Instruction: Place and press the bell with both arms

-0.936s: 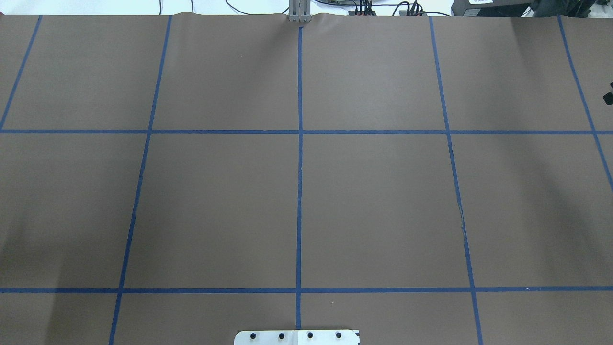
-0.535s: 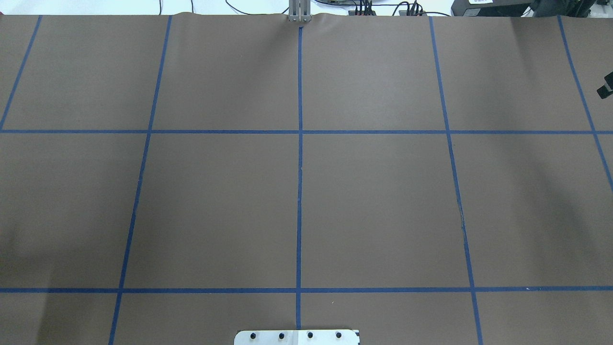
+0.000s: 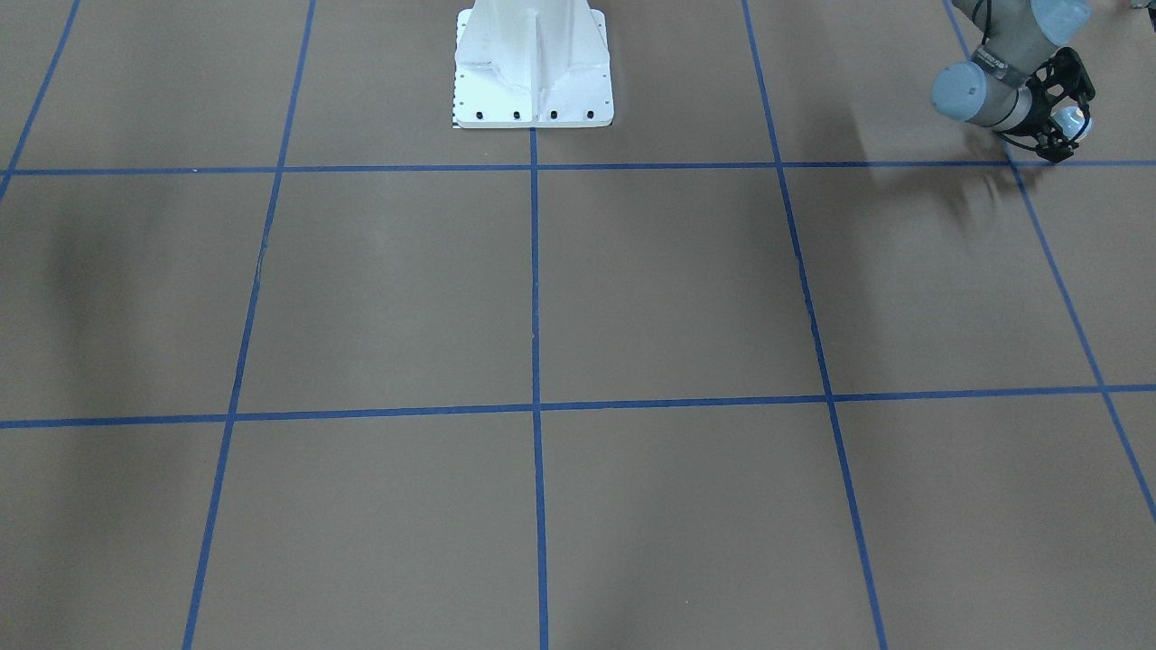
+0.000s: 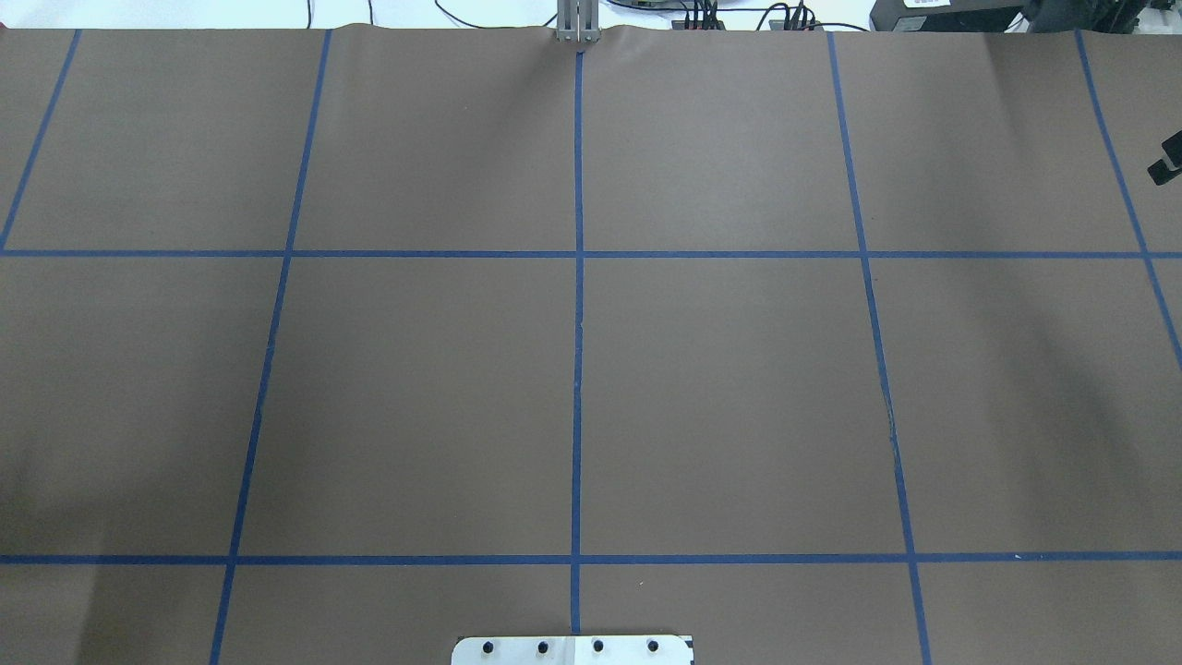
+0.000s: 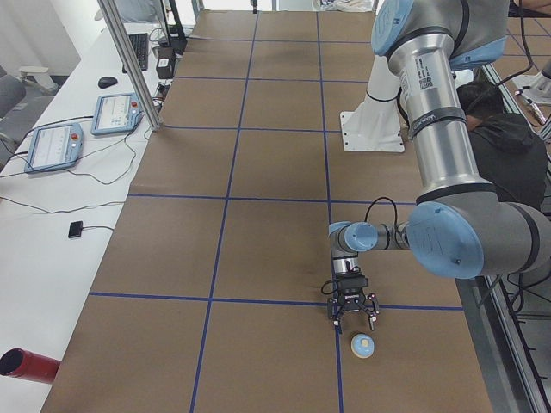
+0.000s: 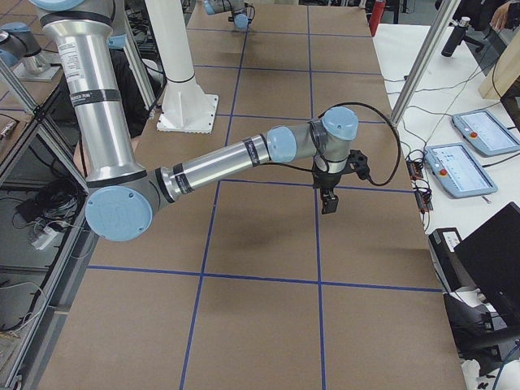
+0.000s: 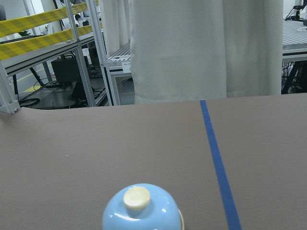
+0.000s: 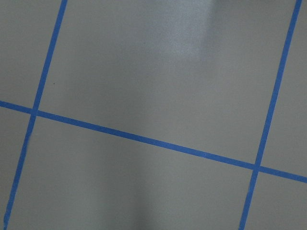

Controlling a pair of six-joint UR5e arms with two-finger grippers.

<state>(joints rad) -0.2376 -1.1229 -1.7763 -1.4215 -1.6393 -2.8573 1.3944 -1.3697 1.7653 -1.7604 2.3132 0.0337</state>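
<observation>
Though hanging low just beside the bell (image 5: 362,346), grips nothing with the left gripper (image 5: 353,323): jaws spread apart, tilted nearly level. Finds that bell upright on the brown table (image 5: 258,258), beside a blue tape line (image 7: 218,158). Cannot tell the jaw state of the right gripper (image 6: 329,202), held well apart over the table's other end.

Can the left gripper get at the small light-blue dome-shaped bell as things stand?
Probably yes: the left gripper hangs close by the light-blue dome-shaped bell, with only bare brown table cover around them and nothing in the way.
</observation>
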